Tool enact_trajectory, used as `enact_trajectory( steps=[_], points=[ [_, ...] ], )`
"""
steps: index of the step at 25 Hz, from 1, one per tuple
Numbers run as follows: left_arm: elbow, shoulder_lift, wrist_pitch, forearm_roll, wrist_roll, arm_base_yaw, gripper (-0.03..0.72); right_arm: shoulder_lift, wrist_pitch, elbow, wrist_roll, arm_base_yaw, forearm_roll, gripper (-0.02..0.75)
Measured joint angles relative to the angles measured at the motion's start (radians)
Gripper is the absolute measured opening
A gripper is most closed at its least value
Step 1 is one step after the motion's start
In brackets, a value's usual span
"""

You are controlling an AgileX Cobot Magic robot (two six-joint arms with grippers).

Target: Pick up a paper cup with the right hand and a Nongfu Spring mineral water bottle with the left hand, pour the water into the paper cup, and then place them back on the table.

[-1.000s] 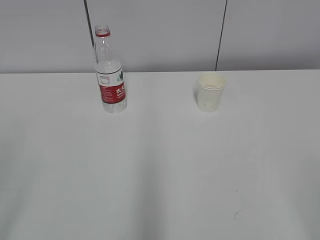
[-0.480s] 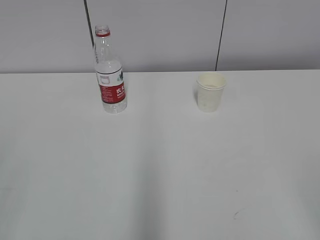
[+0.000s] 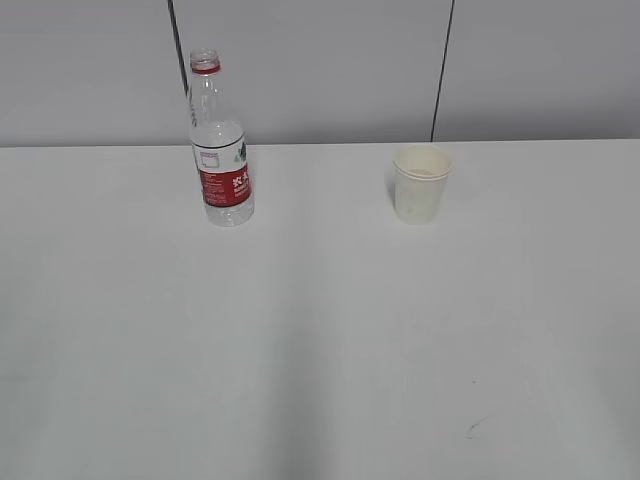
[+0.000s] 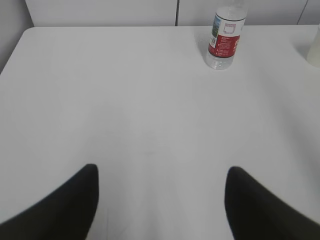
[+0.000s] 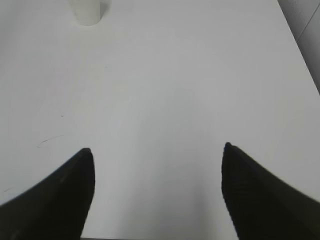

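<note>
The Nongfu Spring bottle [image 3: 220,150] stands upright at the back left of the white table [image 3: 320,330], uncapped, with a red-and-white label. It also shows far ahead in the left wrist view [image 4: 225,37]. The cream paper cup [image 3: 421,184] stands upright at the back right; its base shows at the top of the right wrist view [image 5: 86,12]. My left gripper [image 4: 160,172] is open and empty over the near table, far short of the bottle. My right gripper [image 5: 156,152] is open and empty, far short of the cup. Neither arm shows in the exterior view.
A grey panelled wall [image 3: 320,70] with dark seams rises behind the table. The table's right edge [image 5: 297,47] shows in the right wrist view. A few thin dark marks [image 3: 476,426] lie on the near right tabletop.
</note>
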Motion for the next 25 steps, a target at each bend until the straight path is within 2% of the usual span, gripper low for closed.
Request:
enact_trajectory(
  steps=[20, 25],
  points=[
    [0.0, 0.0, 0.0, 0.0, 0.0, 0.001, 0.468, 0.0, 0.0, 0.0, 0.0, 0.0, 0.0, 0.583],
    [0.0, 0.0, 0.0, 0.0, 0.0, 0.022, 0.467, 0.0, 0.0, 0.0, 0.0, 0.0, 0.0, 0.583]
  ],
)
